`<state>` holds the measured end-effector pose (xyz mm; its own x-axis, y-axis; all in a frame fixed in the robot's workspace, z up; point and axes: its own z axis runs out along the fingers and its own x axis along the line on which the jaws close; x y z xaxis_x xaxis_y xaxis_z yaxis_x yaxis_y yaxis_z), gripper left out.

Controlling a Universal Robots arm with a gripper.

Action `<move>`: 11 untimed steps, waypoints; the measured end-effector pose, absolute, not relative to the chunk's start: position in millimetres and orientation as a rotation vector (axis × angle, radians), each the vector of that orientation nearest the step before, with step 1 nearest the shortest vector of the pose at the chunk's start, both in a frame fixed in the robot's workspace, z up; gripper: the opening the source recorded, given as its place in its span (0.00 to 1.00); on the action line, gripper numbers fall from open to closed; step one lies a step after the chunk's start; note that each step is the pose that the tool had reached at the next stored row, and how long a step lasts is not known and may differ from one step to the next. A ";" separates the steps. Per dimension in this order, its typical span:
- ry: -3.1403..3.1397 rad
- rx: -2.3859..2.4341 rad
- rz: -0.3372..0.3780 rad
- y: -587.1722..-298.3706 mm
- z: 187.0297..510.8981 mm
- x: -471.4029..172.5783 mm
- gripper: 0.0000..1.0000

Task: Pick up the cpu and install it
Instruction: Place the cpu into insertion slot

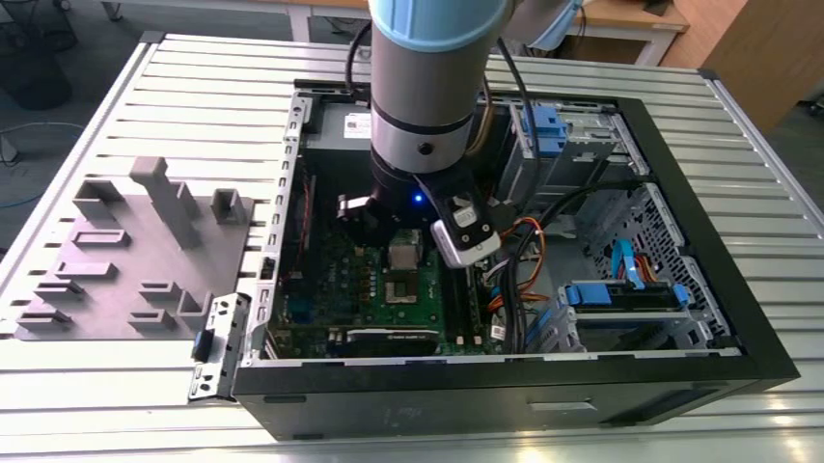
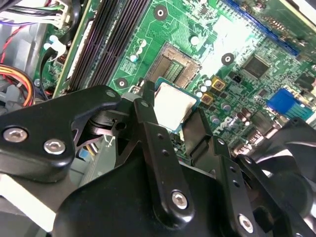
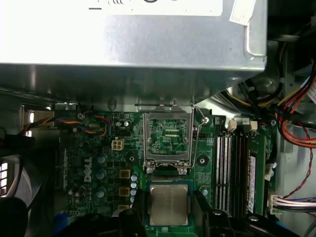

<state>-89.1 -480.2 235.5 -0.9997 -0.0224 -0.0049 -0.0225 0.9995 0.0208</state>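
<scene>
- Exterior view: one robot arm [image 1: 431, 96] reaches down into one open computer case [image 1: 515, 395] that lies on the slatted desk [image 1: 193, 96]. Its gripper [image 1: 393, 231] hangs low over the green motherboard [image 1: 373, 289]. One grey moulded tray [image 1: 142, 260] sits on the desk at the exterior view's left, just beside the case.
- Second wrist view: the two black fingers [image 2: 148, 123] are closed on the single cpu [image 2: 175, 101], one on each of two opposite edges, with its pale metal top showing between them. The chip is held above the board, near the one socket [image 2: 175, 64] and not yet in it.
- First wrist view: the cpu [image 3: 169, 205] sits between the fingers [image 3: 203, 207], just beside the socket [image 3: 167, 136]. The socket's shiny frame is open and its wire lever [image 3: 198, 133] is released. One large grey metal box [image 3: 133, 44] stands beyond the socket.
- Step in hand, as I judge it: the pick-up is done and the chip is being carried to the socket, so the install is not yet made. Seating calls for the chip level and square over the socket opening, with a gentle descent, since a tilted or offset chip could damage the contacts.
</scene>
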 end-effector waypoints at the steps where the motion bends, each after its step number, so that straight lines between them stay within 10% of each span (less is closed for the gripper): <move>1: 3.136 -0.035 0.032 -480.5 234.0 -89.1 0.47; 11: 3.136 -0.035 0.004 -488.1 224.2 -89.1 0.47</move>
